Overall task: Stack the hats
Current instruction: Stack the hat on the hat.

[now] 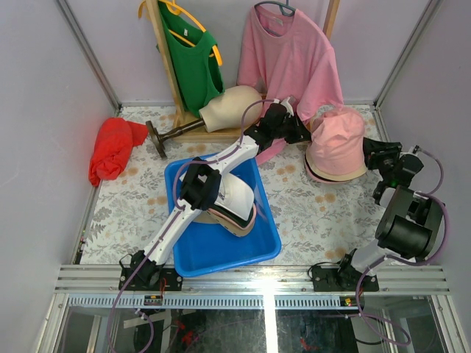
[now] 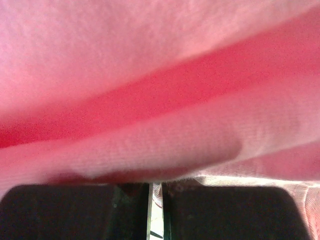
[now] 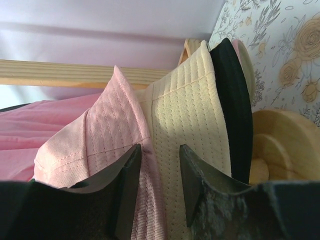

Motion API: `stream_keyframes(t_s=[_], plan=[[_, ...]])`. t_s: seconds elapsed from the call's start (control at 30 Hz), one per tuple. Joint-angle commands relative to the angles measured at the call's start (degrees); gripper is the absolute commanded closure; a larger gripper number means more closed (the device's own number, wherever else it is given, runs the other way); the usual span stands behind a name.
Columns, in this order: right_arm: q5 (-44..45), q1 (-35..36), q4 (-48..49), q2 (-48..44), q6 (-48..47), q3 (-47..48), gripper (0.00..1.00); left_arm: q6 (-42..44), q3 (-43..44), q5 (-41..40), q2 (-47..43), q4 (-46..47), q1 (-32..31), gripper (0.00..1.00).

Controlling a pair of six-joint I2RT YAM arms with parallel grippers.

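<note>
Holding stacked caps (image 1: 237, 197), a blue tub (image 1: 259, 250) sits centre. Left gripper (image 1: 300, 132) is clamped shut; right gripper (image 3: 160, 162) stands parted astride the brim of the pink hat (image 1: 338, 140).

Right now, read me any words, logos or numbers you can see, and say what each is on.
There are none to read. The pink hat, the white cap, the blue tub, the pink shirt and the green top show no print in view, and the tablecloth carries only flowers.
</note>
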Motion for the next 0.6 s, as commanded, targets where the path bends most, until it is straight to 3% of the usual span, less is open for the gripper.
stream_keyframes(t_s=[0.0,0.17,0.37,0.57], plan=[[-5.2,2.0,6.6,1.0,5.0,-1.4,0.59,2.6,0.1,0.7,1.9,-4.1,-0.5,1.0],[-5.1,2.0,8.9,0.8,7.6,-1.7,0.62,3.5,-1.4,0.3,1.0,-4.2,-0.5,1.0],[-3.9,2.0,7.9,-0.5,8.6,-1.4,0.98,3.8,-3.2,0.4,0.3,-4.1,-0.5,1.0],[-0.9,1.7,-2.9,-5.0,2.7,0.1,1.0,4.0,-7.7,-0.7,-2.5,-2.8,-0.3,1.0]])
